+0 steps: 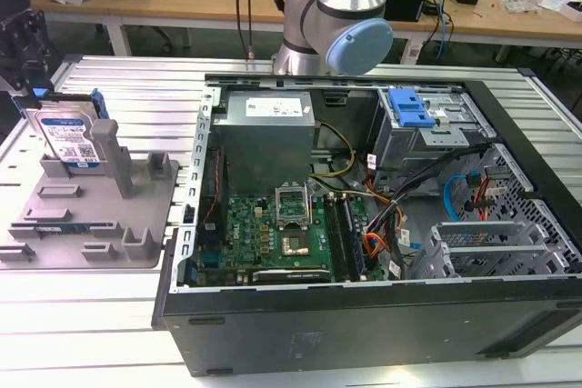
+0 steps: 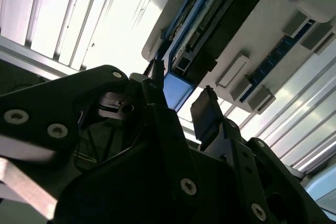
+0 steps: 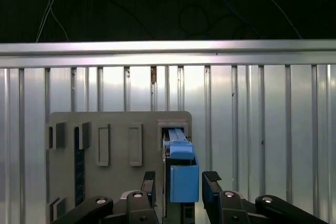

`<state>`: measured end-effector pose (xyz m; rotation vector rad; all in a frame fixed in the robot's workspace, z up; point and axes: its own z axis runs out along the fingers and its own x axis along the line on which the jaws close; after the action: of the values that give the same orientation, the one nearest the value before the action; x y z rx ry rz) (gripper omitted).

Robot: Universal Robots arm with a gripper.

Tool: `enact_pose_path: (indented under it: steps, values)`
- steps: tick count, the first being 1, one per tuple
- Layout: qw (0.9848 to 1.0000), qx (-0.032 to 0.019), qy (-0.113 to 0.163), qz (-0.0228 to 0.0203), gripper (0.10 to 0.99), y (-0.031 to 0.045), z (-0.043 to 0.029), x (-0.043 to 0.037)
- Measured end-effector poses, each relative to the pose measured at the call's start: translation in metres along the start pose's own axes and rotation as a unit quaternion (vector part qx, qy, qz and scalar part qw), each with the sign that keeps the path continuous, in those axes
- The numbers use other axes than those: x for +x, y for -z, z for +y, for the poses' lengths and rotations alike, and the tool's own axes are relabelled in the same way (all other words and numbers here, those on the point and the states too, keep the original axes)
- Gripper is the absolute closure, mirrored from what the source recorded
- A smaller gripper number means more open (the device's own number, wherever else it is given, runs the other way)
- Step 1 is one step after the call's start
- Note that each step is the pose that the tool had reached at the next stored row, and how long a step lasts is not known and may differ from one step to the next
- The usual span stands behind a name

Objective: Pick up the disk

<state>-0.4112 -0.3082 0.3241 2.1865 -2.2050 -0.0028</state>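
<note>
— Where is the disk (image 1: 68,138)?
— It stands on edge in the grey fixture (image 1: 100,224), at the exterior view's left, beside the open case (image 1: 364,224). A post (image 1: 107,147) props it upright, which I judge is meant to leave its top edge free for a grasp from above
— And the gripper (image 3: 181,181)?
— It hangs right over that edge. In both wrist views the blue bracket (image 3: 184,179) on the disk's end sits between the two fingers (image 3: 211,178)
— Do they hold it?
— Not as far as shows. They are spread wider than the disk is thick. In the first wrist view one finger is just beside the bracket and a clear gap shows at the other. The wide stance looks chosen so they can straddle the thin edge without knocking it
— So nothing is lifted?
— No. The disk sits in its slot and the fixture lies flat on the slatted desk (image 3: 262,129). The fingers face the disk's two broad sides, likely because those flat faces give the surest hold
</note>
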Motion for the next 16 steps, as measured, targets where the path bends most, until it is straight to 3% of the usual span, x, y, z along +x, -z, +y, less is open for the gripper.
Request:
enact_pose_path:
  steps: [16]
  values:
    - [1.0,0.0001,0.0,0.0,0.604,-0.0106,-0.0003,-0.0003]
